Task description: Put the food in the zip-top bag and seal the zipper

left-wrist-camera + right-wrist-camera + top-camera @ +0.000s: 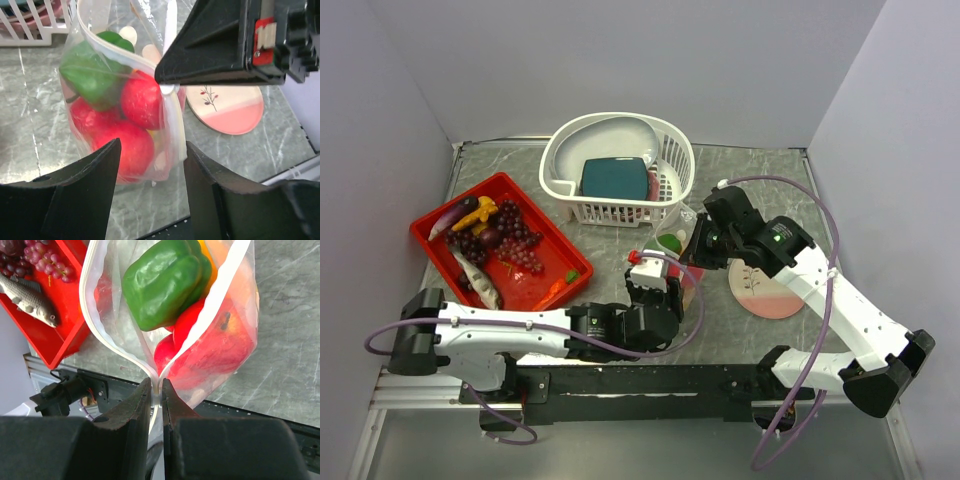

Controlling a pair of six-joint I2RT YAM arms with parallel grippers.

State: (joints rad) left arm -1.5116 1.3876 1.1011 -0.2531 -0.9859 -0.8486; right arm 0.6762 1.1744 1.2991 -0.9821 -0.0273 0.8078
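Right gripper (156, 387) is pressed onto the zipper (95, 325) at lower centre. The zip-top bag (235, 355), floppy, slick and weighted by the green pepper (165, 282) and tomatoes (142, 100), likely wants holding by that stiffer strip. Left gripper (152, 150), spread wide, flanks its base, beside the plate (235, 117).

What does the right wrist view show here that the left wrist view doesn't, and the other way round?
Only the right wrist view: the red tray with a toy fish and grapes.
Only the left wrist view: the open left gripper on either side of the bag, a pink-and-white plate, and a corner of the white basket.
Both: the bag holding a green pepper and red tomatoes, its mouth open, plus the right gripper pinched shut on the zipper at one end.
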